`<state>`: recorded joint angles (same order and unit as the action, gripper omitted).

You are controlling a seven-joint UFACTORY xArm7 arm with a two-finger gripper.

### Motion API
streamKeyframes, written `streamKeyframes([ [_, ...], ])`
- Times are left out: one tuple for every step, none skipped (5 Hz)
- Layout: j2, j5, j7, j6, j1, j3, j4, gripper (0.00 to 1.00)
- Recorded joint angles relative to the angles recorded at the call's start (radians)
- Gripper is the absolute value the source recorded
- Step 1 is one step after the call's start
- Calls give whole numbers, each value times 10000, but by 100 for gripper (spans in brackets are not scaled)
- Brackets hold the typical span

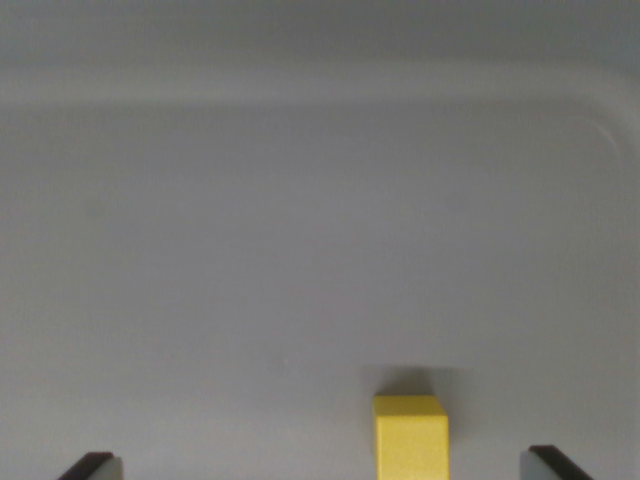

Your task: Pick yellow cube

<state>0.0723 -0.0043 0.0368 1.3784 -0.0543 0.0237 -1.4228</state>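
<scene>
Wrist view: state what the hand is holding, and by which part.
Nothing is held. The hand is open; the yellow cube sits on the tray well below its fingertips, touching neither.

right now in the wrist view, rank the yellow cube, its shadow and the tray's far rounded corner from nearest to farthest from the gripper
1. yellow cube: bottom edge, appearing between the fingertips of the gripper, nearer the wrist view's right one.
2. shadow: on the floor just beyond the cube.
3. tray's far rounded corner: upper right of the wrist view, clearly farthest.

The yellow cube [410,436] looks matt and smooth — the grey tray [300,220] beneath, smooth, faintly sheened plastic.
</scene>
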Motion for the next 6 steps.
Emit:
streamKeyframes([
  [0, 0, 0, 0, 0, 0, 0, 0],
  [62, 31, 111, -367, -34, -37, 311, 0],
  [62, 31, 111, -367, -34, -37, 311, 0],
  [127, 63, 229, -755, -69, -76, 640, 0],
  [127, 63, 229, -755, -69, -76, 640, 0],
  [197, 98, 356, -1173, -107, -118, 995, 0],
])
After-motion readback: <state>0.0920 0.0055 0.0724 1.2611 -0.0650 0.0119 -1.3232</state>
